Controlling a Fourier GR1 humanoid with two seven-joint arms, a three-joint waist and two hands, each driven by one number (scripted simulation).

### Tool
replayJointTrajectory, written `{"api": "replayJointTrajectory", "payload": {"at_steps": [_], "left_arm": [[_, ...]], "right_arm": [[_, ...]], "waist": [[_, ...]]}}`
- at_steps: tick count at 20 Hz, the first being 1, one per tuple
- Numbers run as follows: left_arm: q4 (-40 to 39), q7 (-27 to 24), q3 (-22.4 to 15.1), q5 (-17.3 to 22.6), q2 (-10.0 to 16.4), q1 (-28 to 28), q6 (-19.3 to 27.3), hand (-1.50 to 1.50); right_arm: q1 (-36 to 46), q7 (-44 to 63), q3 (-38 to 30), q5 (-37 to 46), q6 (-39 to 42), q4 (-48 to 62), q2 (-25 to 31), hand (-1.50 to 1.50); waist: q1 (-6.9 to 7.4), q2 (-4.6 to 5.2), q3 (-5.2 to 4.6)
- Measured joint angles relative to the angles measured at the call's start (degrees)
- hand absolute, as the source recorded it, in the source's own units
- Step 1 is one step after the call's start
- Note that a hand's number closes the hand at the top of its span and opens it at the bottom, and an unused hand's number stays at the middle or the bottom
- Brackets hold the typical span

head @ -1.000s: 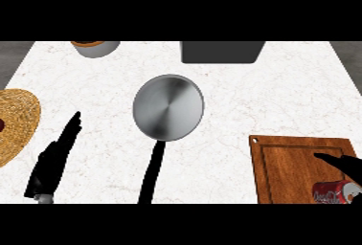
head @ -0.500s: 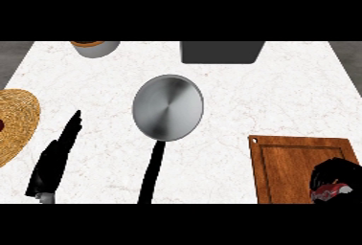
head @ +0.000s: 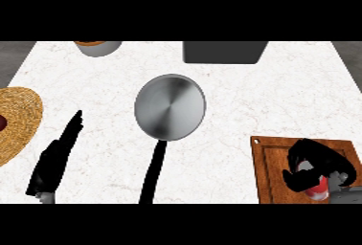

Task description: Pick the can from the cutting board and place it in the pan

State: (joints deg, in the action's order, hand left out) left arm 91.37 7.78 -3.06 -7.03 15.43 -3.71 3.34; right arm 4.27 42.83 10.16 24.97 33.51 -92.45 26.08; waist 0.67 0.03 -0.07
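Head view, read from the left: a woven straw plate [head: 16, 122] is cut off by the frame's edge. Just beside it the left hand [head: 60, 154] rests low on the worktop [head: 247, 105], fingers straight and released, holding nothing. It is well apart from the task's things.

At the centre lies the pan [head: 170, 107], its round steel bowl bare and its dark handle running down toward the lower edge.

Lower right is the cutting board [head: 272, 162], and on it the can [head: 316, 191], near the board's lower right part. The right hand [head: 322, 158] sits over it, fingers curled round its upper part in a grasp. Only grey, red and pale parts of the can show between and beneath the fingers.

The coming move likely turns on one relation. The pan lies up and to the left of the right hand, across open worktop, and this hand is much the nearer to the can.

The can's long axis cannot be made out, since the hand hides most of it. Whether it has left the board is also unclear. The board's lower edge and the right forearm are cut off.
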Motion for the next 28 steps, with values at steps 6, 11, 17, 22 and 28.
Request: {"api": "replayJointTrajectory", "payload": {"at_steps": [6, 11, 17, 22, 28], "left_arm": [[-0.22, -0.38, 0.11, -0.65, -0.6, -0.27, 0.2, 0.0], [0.51, -0.14, 0.28, -0.37, -0.35, -0.7, -0.37, 0.0], [0.85, -0.25, 0.06, -0.76, -0.83, -1.03, -0.37, 0.0], [-0.13, -1.21, 0.53, -0.95, -0.96, -0.61, -0.89, 0.0], [0.37, 0.99, 1.14, -0.87, -0.85, 1.35, -1.59, 0.0]], "right_arm": [[6.12, -1.94, 3.13, 12.06, -10.65, 2.79, -1.86, 1.5], [10.99, -6.92, 3.2, 19.68, -20.46, -1.87, -0.09, 1.5], [18.52, -12.55, 4.52, 25.74, -28.8, -3.69, -1.73, 1.5], [27.6, -13.67, 5.06, 26.62, -30.63, 1.28, -8.12, 1.5], [38.65, -14.68, 4.26, 25.92, -33.79, 15.52, -18.15, 1.5]], "waist": [[0.0, 0.0, 0.07], [-0.09, -0.16, 0.11], [0.17, -0.06, 0.08], [0.33, 0.05, 0.05], [0.76, 0.23, 0.05]]}}
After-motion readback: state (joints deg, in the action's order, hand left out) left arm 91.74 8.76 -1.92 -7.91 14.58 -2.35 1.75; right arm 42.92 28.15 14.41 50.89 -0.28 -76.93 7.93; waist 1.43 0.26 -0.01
